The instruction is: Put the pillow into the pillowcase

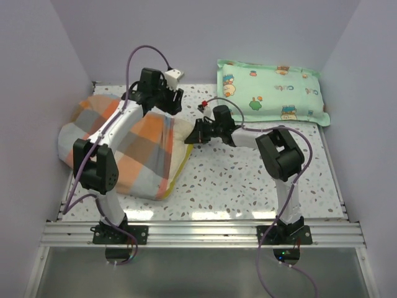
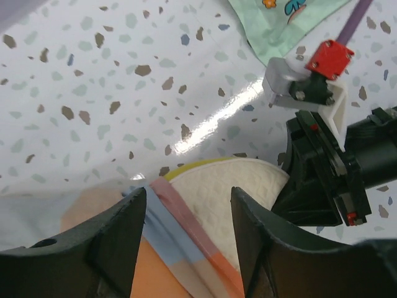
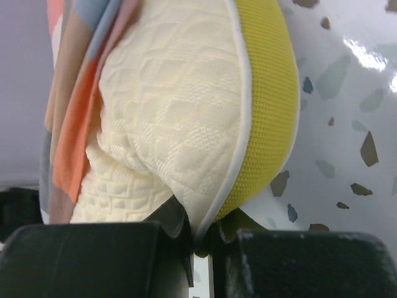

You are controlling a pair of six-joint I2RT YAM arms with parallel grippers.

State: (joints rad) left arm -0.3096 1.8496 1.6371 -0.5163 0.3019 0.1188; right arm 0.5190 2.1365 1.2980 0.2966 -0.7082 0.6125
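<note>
The plaid pillowcase [image 1: 124, 139] lies at the left of the table with the cream-yellow pillow [image 1: 180, 132] mostly inside; only its right end sticks out of the opening. My right gripper [image 1: 191, 137] is shut on the pillow's yellow-piped edge [image 3: 186, 124], with the pillowcase's hem [image 3: 74, 124] to the left. My left gripper [image 1: 172, 103] is open above the opening's far edge. In the left wrist view its fingers [image 2: 131, 218] straddle the pink-blue hem [image 2: 167, 236] and the exposed pillow [image 2: 226, 186] without closing on them.
A mint-green cartoon-print pillow [image 1: 270, 90] lies at the back right and also shows in the left wrist view [image 2: 279, 25]. The right arm's wrist [image 2: 329, 167] sits close to my left fingers. Purple walls stand on three sides.
</note>
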